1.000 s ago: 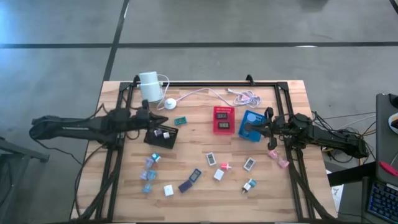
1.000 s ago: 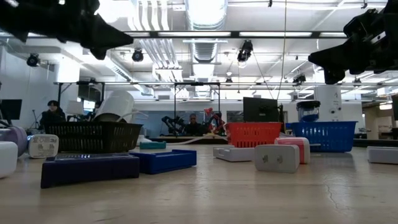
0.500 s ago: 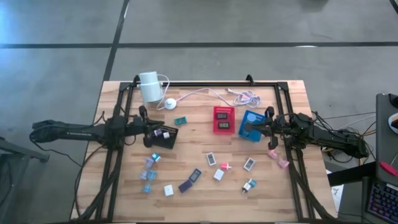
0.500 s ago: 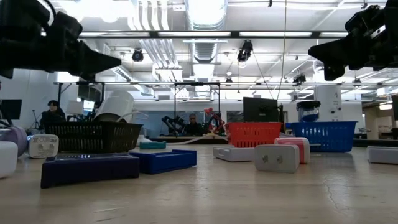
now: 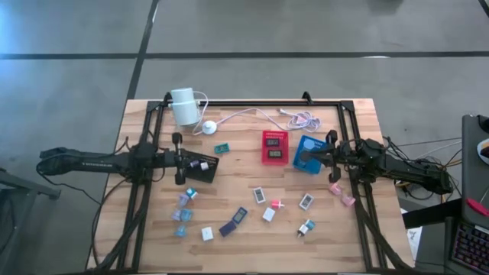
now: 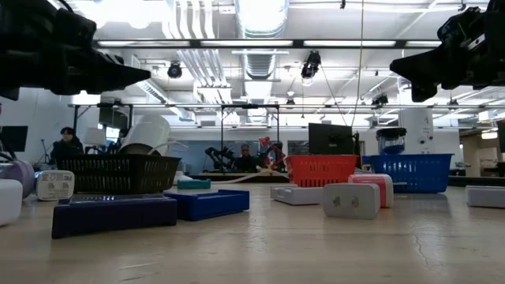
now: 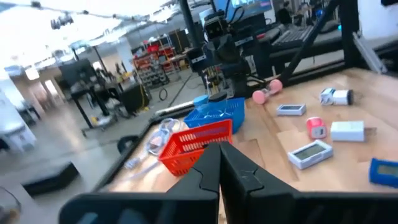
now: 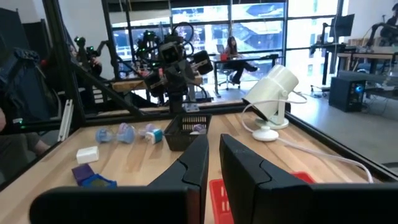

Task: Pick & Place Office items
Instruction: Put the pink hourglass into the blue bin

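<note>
Your left gripper hangs above the tabletop at the near edge of the black basket, jaws closed and empty. Most of the office items lie scattered on the wood in front of the baskets; a few sit inside the black basket. Past the red basket, your right gripper hovers over the blue basket, jaws nearly closed with a thin gap between them, holding nothing that you can see.
</note>
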